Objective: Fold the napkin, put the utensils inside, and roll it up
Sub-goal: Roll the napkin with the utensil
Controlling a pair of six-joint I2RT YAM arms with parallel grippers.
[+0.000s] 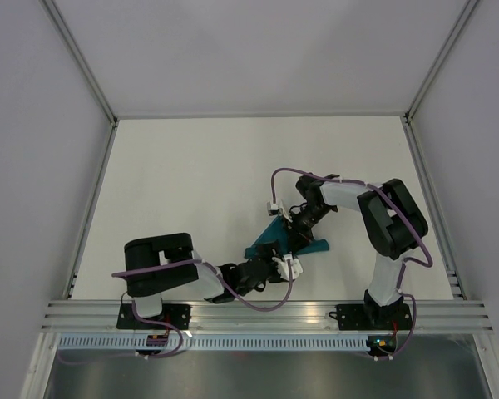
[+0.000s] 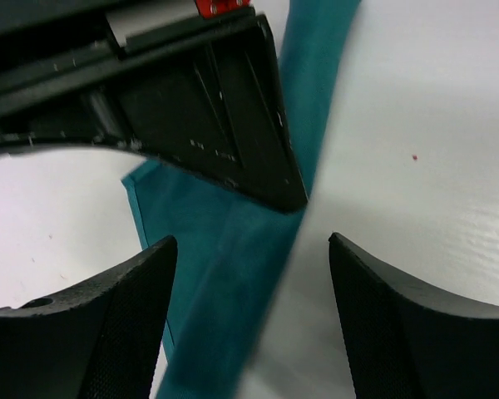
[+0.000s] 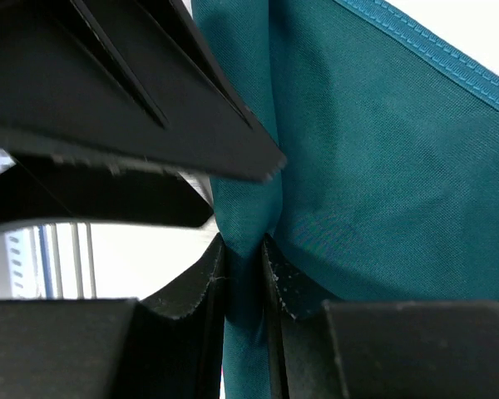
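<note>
Pinching a fold of the napkin [image 3: 382,166] tight in the right hand [image 3: 245,249].
The left hand [image 2: 251,249] hung wide open above the cloth at the counter's [image 2: 432,125] near middle, both arms angled inward.

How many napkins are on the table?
1. The teal napkin sits near the table's front, pinched in the right hand, open left hand over it. Others could be hidden.

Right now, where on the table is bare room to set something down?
The table is bare across its far half, behind the napkin, and on the left, beyond the left arm. Crowded: the near middle, where the left gripper and right gripper meet at the napkin.
</note>
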